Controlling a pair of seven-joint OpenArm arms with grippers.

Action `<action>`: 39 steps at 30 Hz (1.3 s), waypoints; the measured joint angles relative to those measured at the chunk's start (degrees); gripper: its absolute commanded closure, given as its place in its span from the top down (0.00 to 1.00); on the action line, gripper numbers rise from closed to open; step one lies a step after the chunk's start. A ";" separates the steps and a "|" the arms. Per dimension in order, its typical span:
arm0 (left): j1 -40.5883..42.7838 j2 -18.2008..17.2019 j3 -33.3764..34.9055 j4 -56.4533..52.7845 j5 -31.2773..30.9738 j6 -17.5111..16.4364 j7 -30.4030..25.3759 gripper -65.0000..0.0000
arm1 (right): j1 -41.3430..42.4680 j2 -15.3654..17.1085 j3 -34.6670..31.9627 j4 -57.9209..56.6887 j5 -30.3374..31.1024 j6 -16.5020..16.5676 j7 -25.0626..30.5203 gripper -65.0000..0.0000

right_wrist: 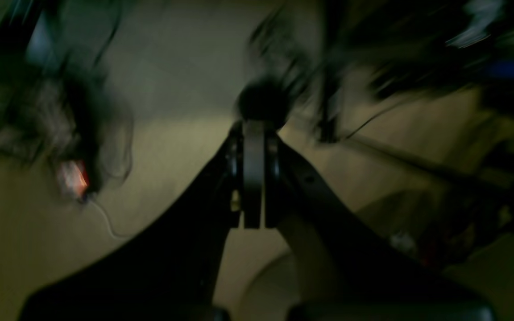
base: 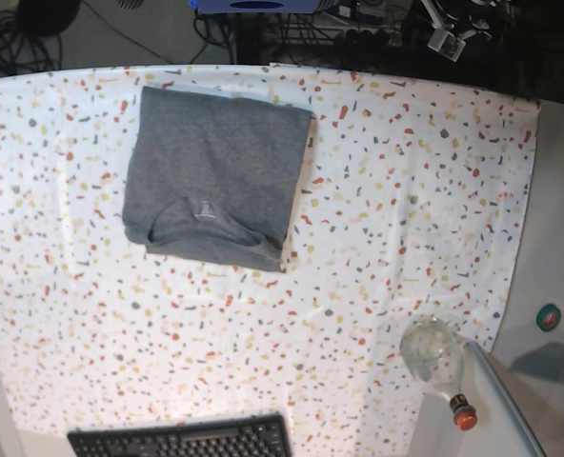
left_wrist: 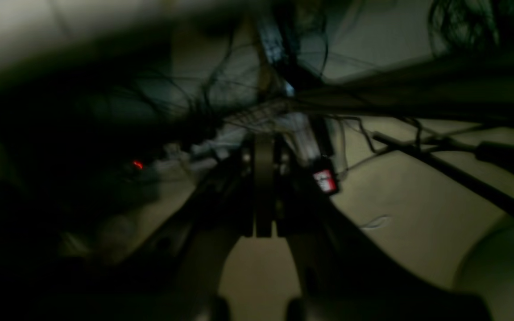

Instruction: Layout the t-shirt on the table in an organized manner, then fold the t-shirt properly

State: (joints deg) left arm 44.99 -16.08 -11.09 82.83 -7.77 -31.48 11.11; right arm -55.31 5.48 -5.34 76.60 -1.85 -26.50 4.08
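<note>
On the table point(base: 406, 190) the t-shirt point(base: 215, 176) lies folded; left gripper point(left_wrist: 263, 196) and right gripper point(right_wrist: 254, 178) are closed, empty.

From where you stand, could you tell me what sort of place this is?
Probably a robotics lab workbench: a table under a speckled cloth with a folded grey t-shirt, a black keyboard at its near edge, and tangled cables on the floor behind.

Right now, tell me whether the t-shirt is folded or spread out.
Folded. The t-shirt lies as a compact grey rectangle on the table, no sleeves sticking out, collar and neck label facing up near its lower edge.
</note>
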 measured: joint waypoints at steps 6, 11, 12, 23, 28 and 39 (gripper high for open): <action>-7.96 0.11 9.38 -25.66 -0.81 0.20 -16.35 0.00 | 10.95 0.20 -6.14 -19.43 -0.33 0.04 0.61 0.00; -21.94 0.85 22.53 -58.21 -0.48 11.15 -27.65 0.00 | 25.18 0.15 -7.32 -46.90 -0.17 10.86 3.32 0.00; -25.20 1.57 26.32 -66.23 -1.20 14.49 -32.59 0.00 | 29.20 0.17 -7.10 -54.23 -0.17 14.29 5.97 0.00; -31.34 8.35 40.70 -77.64 -1.36 23.17 -36.28 0.00 | 40.76 1.75 2.34 -71.30 8.74 32.98 13.70 0.00; -31.87 7.15 36.83 -76.83 -3.48 24.04 -37.09 0.00 | 40.46 0.76 2.40 -70.71 8.94 32.96 13.79 0.00; -31.47 7.43 37.92 -80.13 9.90 23.80 -40.65 0.00 | 41.16 -1.97 2.12 -70.29 8.85 33.00 13.77 0.00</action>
State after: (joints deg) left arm 13.52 -8.64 26.83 2.70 2.13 -7.68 -29.54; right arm -14.15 3.51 -3.22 6.31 7.01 6.50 17.85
